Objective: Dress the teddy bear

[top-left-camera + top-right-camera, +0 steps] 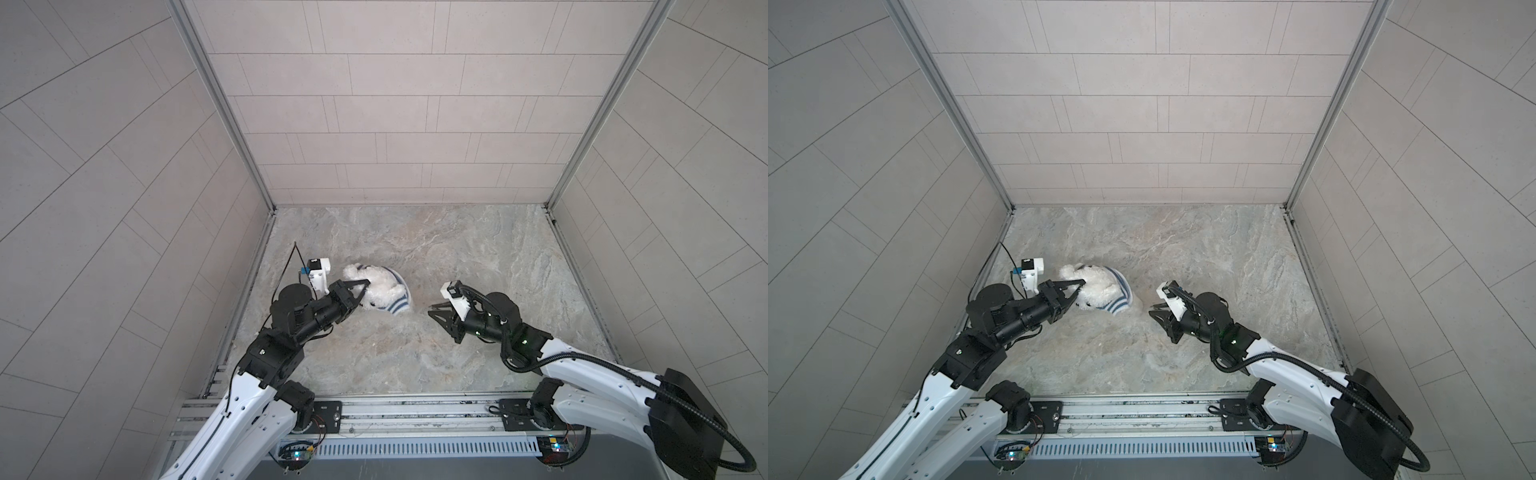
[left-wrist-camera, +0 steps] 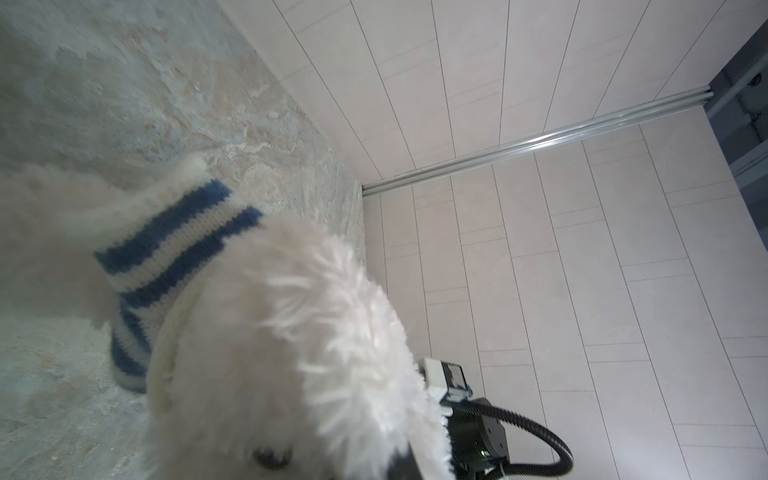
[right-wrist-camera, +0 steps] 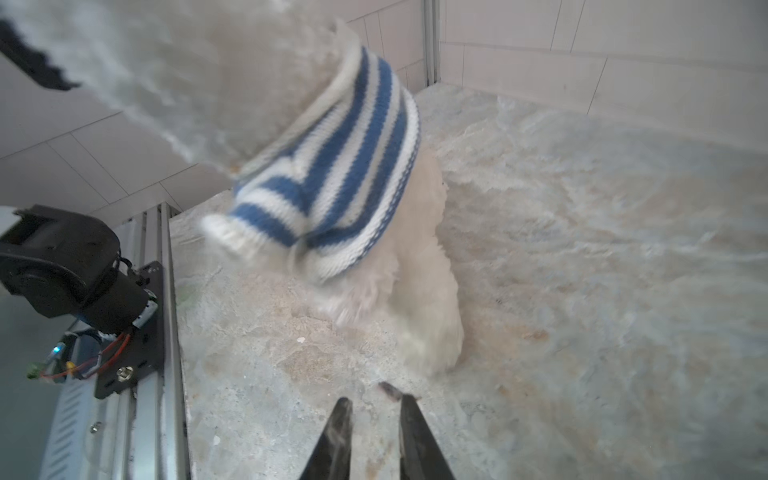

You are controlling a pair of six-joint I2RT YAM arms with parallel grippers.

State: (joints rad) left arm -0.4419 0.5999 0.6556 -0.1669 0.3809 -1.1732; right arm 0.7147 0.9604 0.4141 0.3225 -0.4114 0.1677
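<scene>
The left pincer (image 1: 363,292) is clenched on the fluffy head of the teddy bear (image 1: 380,291); its two dark fingers converge into the white fur in both top views, and the left wrist view is largely filled by that head (image 2: 291,332), one dark eye showing close to the lens. The bear hangs straight off this pincer's tips, its body stretching away from them towards the right pincer (image 1: 436,318); seen from the right wrist, its lower fur (image 3: 415,291) reaches down to the marbled tabletop (image 3: 582,249). A blue-and-white striped shirt (image 3: 340,174) is wrapped around the bear's upper body, on the far side of the head from the left pincer; one cuffed sleeve sticks out sideways, blurred, and whether a limb fills it cannot be told. The right pincer (image 3: 376,399) is released; its fingertips (image 3: 338,432) stand apart with only bare tabletop between them, pointing at the bear, which sits ahead of them without touching.
</scene>
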